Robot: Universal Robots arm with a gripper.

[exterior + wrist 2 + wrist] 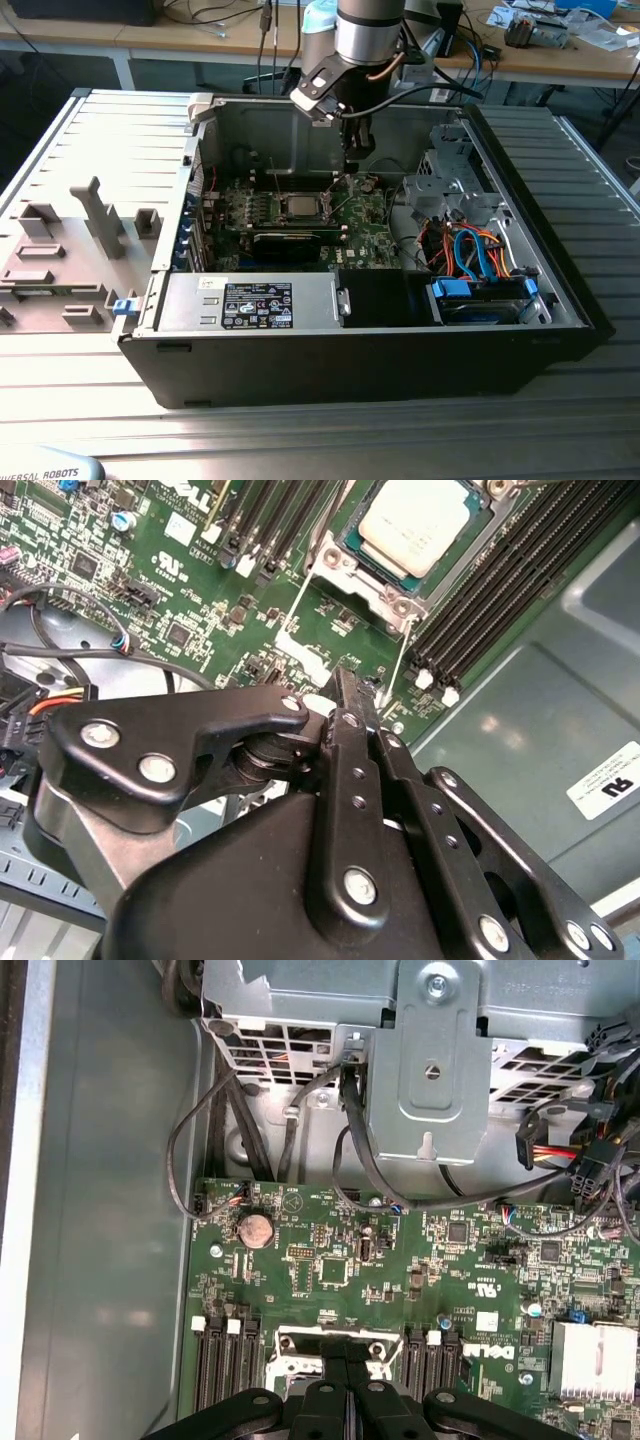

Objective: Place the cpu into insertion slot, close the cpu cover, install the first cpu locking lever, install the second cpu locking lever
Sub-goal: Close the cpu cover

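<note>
The cpu (415,525) lies silver side up in the insertion slot (298,206) in the middle of the green motherboard (330,1260). The silvery cpu cover (352,572) stands open, tilted up off the socket. Two thin wire locking levers (300,600) (402,655) stand up off the socket's sides, unlatched. My gripper (345,685) hangs above the board just beside the socket, toward the case's back wall. Its black fingers (347,1360) are shut together with nothing visible between them. In the first wrist view the gripper covers part of the socket.
Black memory slots (500,590) flank the socket. A long black card (290,242) sits in front of it, then the power supply (250,300). The metal drive cage (430,1050) and coloured cables (470,250) fill the exterior view's right. A grey fixture plate (70,250) lies outside the case.
</note>
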